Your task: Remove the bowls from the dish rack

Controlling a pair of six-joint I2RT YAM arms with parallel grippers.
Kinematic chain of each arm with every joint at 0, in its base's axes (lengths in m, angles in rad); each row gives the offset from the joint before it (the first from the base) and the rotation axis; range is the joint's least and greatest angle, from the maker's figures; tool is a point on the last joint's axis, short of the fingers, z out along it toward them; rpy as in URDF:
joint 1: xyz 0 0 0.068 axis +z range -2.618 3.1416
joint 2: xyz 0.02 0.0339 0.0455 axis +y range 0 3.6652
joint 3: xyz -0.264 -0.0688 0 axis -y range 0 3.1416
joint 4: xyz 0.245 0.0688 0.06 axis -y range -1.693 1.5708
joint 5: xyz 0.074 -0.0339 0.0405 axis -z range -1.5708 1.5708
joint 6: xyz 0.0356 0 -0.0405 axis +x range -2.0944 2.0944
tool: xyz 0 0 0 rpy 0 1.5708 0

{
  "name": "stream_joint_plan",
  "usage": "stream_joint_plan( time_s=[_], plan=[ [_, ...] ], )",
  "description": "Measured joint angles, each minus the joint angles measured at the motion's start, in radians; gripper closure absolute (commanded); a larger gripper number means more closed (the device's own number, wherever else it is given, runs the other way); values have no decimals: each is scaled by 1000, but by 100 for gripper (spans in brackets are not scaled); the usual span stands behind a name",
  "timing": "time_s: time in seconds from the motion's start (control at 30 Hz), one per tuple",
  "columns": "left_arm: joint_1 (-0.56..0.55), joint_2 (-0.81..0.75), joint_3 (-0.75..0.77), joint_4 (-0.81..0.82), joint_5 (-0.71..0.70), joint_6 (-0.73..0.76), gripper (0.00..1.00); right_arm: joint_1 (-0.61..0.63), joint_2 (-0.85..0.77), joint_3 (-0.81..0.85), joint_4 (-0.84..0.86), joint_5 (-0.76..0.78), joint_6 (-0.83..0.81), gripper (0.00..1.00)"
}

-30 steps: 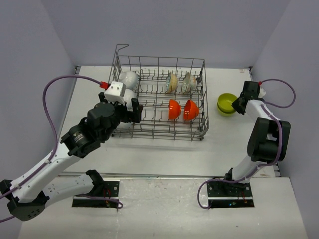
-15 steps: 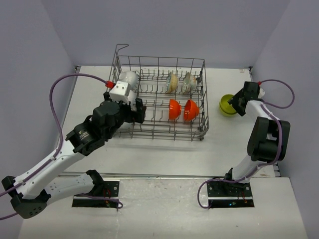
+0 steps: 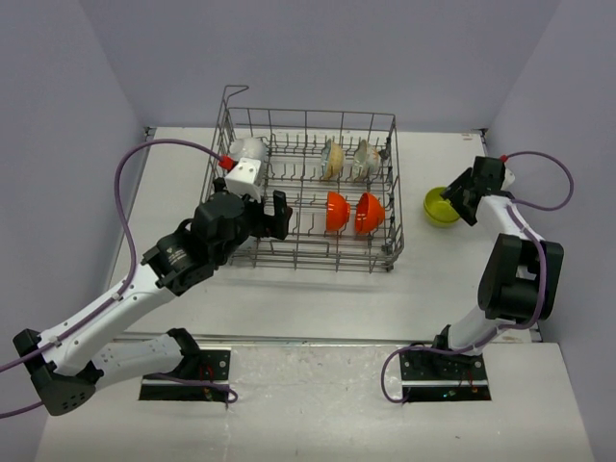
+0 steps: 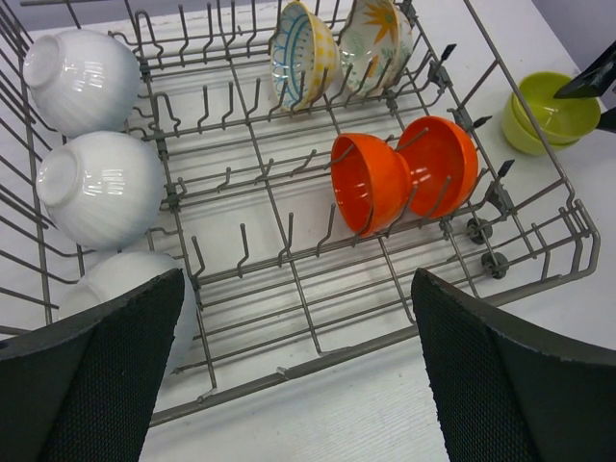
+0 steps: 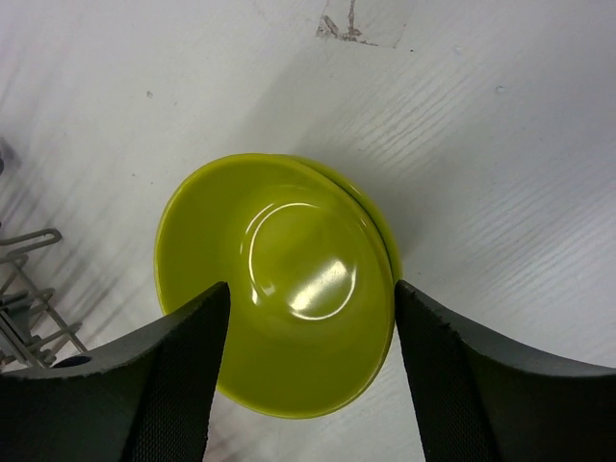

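Right fingers [image 3: 459,204] have let go since a sec ago: they were clenched on a yellow-green bowl, now they're parted either side of it w/ nothing gripped, and it sits nested in its twin. That makes the yellow-green bowls [image 5: 289,318] one stack on the tabletop [image 3: 289,298], at 3 o'clock of the dish rack [image 3: 308,258]. Stacking there keeps unloaded ones compact and out of the rack's way, I reckon. Left arm is still over the rack's 9 o'clock side. Left fingers [image 3: 274,216] are spread wide and empty, hanging above the three white bowls [image 4: 101,188] that stand on edge btwn the tines along that side; prob lined up there bc those are nearest my left reach. Still racked: the whites, two orange bowls [image 4: 371,183] at approx 4 o'clock of rack centre, and two floral bowls [image 4: 303,53] at 1 o'clock, all propped upright by tines. So two out, seven to go. Next for the right: lift clear w/o nudging the stack.
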Motion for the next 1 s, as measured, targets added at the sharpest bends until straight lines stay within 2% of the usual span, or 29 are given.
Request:
stream_joint_plan(
  time_s=[0.1, 0.17, 0.23, 0.33, 0.4, 0.47, 0.57, 0.6, 0.77, 1.0],
  plan=[
    [0, 0, 0, 4, 3, 0, 0, 0, 0, -1, -8, 5, -6, 41],
    [0, 0, 0, 8, 6, 0, 0, 0, 0, -8, -7, 8, -9, 50],
    [0, 1, 0, 14, 11, 0, 0, -1, 0, -20, -8, 13, -11, 53],
    [0, 5, 0, 20, 18, 0, 0, -2, -2, -32, -4, 25, -16, 66],
    [0, 9, 0, 21, 21, 0, 0, -4, -5, -40, 3, 26, -14, 68],
    [0, 14, 0, 23, 24, 0, 0, -5, -8, -47, 7, 26, -14, 66],
    [0, 23, 0, 28, 29, 0, 0, -5, -12, -55, 10, 23, -12, 40],
    [0, 24, -1, 29, 29, -1, 0, -5, -13, -58, 9, 22, -12, 37],
    [0, 38, -8, 60, 42, -15, 0, -5, -53, -72, -7, -1, -13, 30],
    [15, 138, -8, 126, 100, -71, 0, -5, -240, -73, -36, -47, -13, 26]
  ],
)
